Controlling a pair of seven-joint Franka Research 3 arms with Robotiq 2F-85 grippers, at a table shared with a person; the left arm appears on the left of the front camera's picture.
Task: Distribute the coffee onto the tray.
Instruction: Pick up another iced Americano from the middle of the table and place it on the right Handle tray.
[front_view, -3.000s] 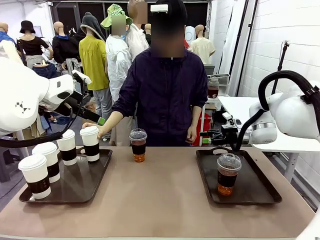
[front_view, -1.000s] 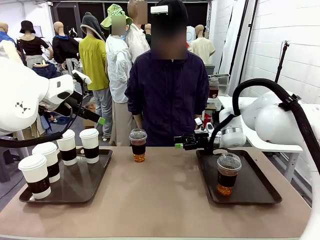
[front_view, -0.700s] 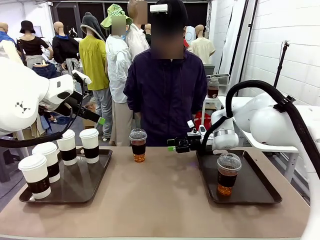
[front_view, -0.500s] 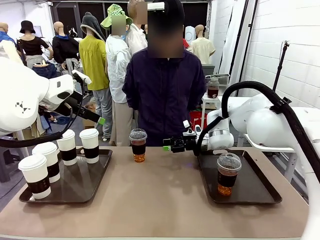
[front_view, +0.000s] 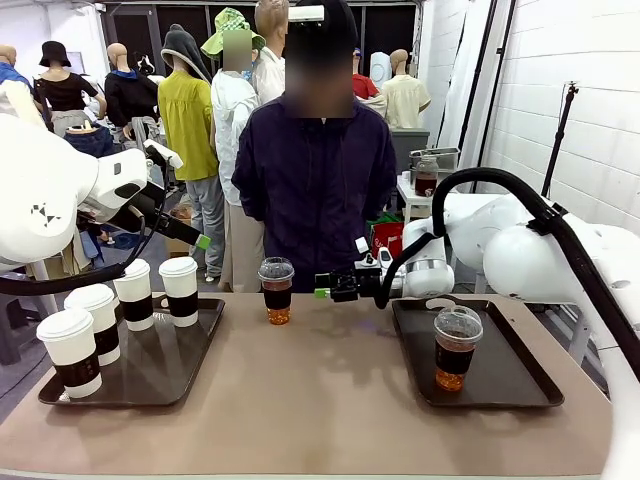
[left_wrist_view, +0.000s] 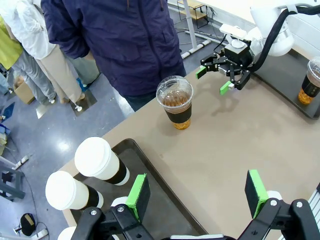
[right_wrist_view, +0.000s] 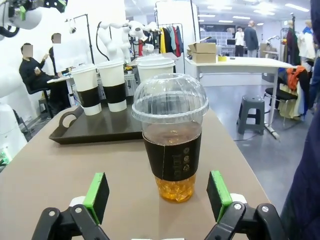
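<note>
Coffee cups on the shared table. One clear dome-lidded cup (front_view: 277, 290) of brown liquid stands on the bare table (front_view: 330, 400) at its far edge, in front of the person (front_view: 318, 190) and between the two trays; you see the right gripper (front_view: 324, 291) level with it and near its side, jaws wide apart, holding nothing. In the right wrist view this cup (right_wrist_view: 171, 150) stands just ahead of the green pads (right_wrist_view: 98, 190), in line with the gap between them, touched by neither. A second clear cup (front_view: 456, 348) stands on the right tray (front_view: 520, 385), toward its left side. Four white lidded cups (front_view: 181, 288) with dark sleeves stand in a row on the left tray (front_view: 160, 375). Your left gripper (left_wrist_view: 196, 189) hangs high over the left tray's inner edge, pads fully spread, empty; from its wrist view you look down on the cup on the table (left_wrist_view: 175, 102) and the right gripper (left_wrist_view: 213, 81) near it, the two apart.
</note>
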